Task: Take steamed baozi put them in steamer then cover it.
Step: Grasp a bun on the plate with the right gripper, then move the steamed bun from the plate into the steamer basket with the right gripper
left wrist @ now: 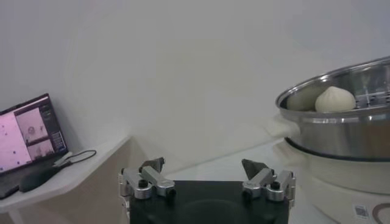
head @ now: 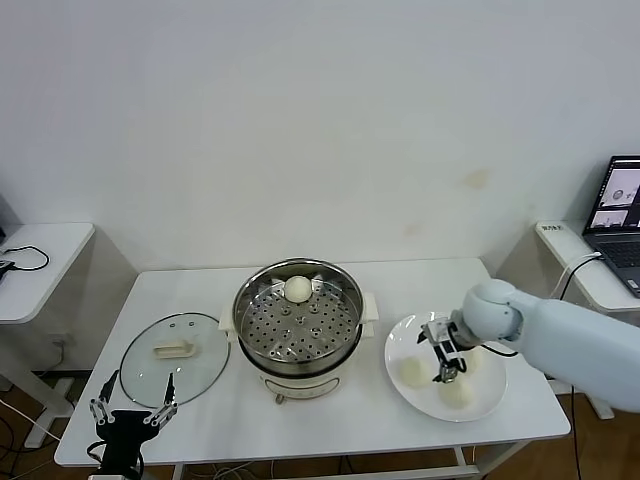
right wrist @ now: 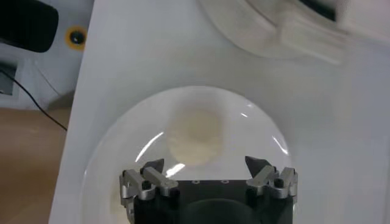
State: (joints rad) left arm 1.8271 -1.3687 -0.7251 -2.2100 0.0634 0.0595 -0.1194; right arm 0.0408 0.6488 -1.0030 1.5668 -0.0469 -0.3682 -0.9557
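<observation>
The steamer (head: pixel 298 325) stands at the table's middle with one baozi (head: pixel 297 289) on its perforated tray at the far side. Three more baozi (head: pixel 411 372) (head: pixel 456 393) lie on the white plate (head: pixel 492 395) at the right. My right gripper (head: pixel 447 370) is open and empty just above the plate, between them. In the right wrist view one baozi (right wrist: pixel 195 135) lies just ahead of the open right gripper (right wrist: pixel 205 164). The glass cover (head: pixel 175 358) lies flat on the table left of the steamer. My left gripper (head: pixel 133 405) is open and parked at the table's front left edge.
In the left wrist view the steamer (left wrist: pixel 341 115) with its baozi (left wrist: pixel 334 99) stands to the right of the open left gripper (left wrist: pixel 204 165). A side table (head: pixel 40 260) stands at the left. A laptop (head: pixel 622 205) sits on another at the right.
</observation>
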